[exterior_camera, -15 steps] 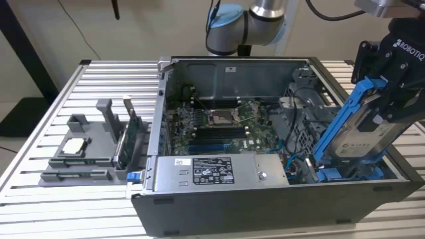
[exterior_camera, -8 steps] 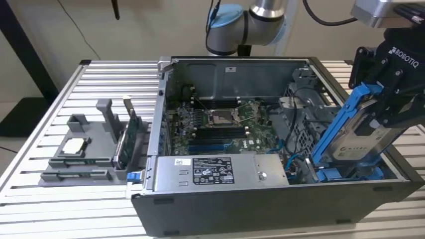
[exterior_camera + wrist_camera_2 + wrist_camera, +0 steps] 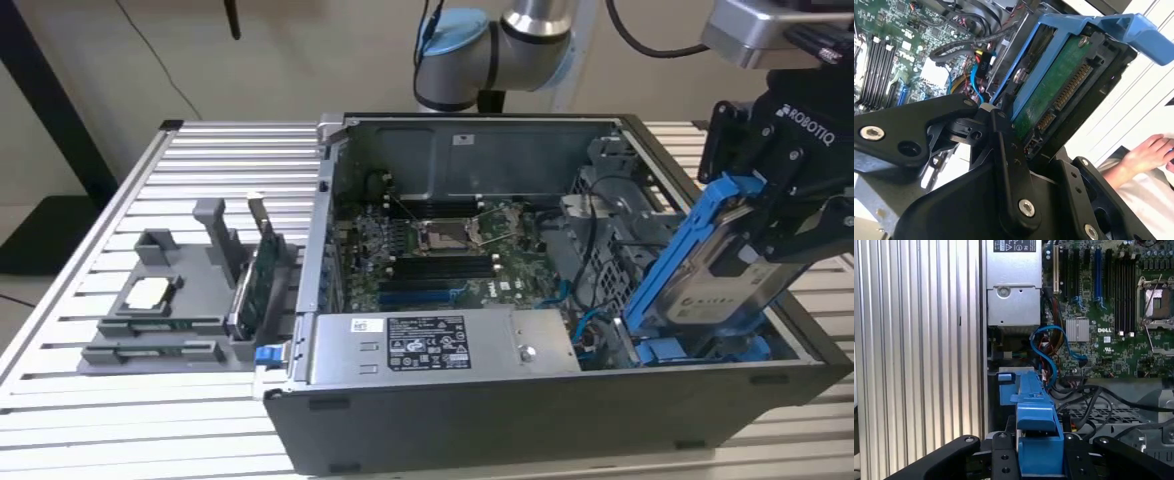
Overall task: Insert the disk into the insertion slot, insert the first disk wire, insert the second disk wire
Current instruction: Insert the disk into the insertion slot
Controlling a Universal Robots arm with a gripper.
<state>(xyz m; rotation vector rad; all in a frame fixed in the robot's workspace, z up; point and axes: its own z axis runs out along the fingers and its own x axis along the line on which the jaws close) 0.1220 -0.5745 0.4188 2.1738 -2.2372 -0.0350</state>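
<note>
My gripper (image 3: 781,215) is shut on the disk (image 3: 731,268), a silver drive in a bright blue carrier (image 3: 678,255). The disk hangs steeply tilted over the open computer case, at the exterior view's right. Its lower end sits just above the insertion slot (image 3: 694,350), a dark bay with blue tabs. In the second wrist view the disk's green underside (image 3: 1051,92) and its connector show between the black fingers (image 3: 1004,145). The first wrist view shows the blue carrier (image 3: 1036,425) clamped in the gripper (image 3: 1040,462), with the slot (image 3: 1004,400) beyond it. Blue cables (image 3: 1051,347) lie loose beside the bay.
The grey power-supply box (image 3: 447,340) and the motherboard (image 3: 441,250) occupy the case to the exterior view's left of the bay. A grey fixture with a green circuit card (image 3: 254,270) stands on the slatted table (image 3: 174,420). A person's hand (image 3: 1149,150) rests outside the case.
</note>
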